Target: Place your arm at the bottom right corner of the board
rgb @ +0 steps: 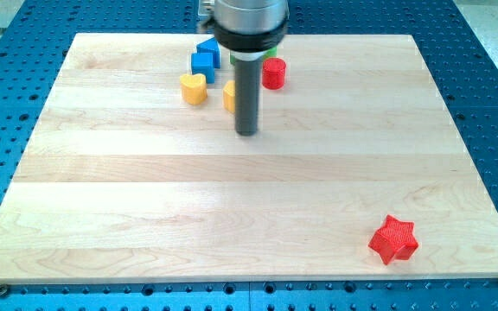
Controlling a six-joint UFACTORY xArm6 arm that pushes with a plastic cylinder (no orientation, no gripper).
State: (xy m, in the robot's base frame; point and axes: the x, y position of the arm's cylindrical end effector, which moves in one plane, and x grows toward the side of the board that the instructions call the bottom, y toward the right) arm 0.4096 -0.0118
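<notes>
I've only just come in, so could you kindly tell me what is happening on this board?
A single arm is sliding its dark rod over a wooden board. My tip rests near the view's top centre, just below a cluster: two blue blocks, a yellow heart, a yellow block partly hidden behind the rod, and a red cylinder. It touches none of them. A red star lies alone near the bottom right corner, far from the tip.

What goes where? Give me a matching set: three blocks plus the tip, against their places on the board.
Things:
1. red star block
2. yellow heart block
3. red cylinder block
4. my tip

Places:
A. just right of the rod, near the view's top
B. near the board's bottom right corner
C. below the top cluster, touching no block
D. left of the rod, below the blue blocks

Pairs: 1-B, 2-D, 3-A, 4-C
</notes>
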